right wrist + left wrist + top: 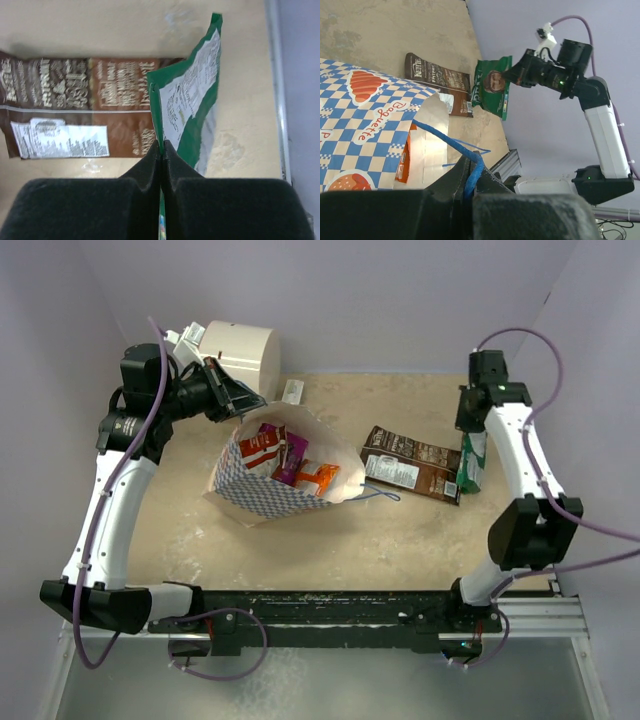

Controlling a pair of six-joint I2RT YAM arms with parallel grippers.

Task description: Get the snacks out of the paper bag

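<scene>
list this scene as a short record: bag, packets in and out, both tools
bag: blue-and-white checkered paper bag on the table, mouth open
inside bag: red glossy packet, purple glossy packet, orange glossy packet, all showing at the mouth
out of bag: brown glossy packet, flat on the table
left tool: shut on the bag's thin blue cord handle
right tool: shut on the edge of the green glossy packet, next to the brown one
</scene>
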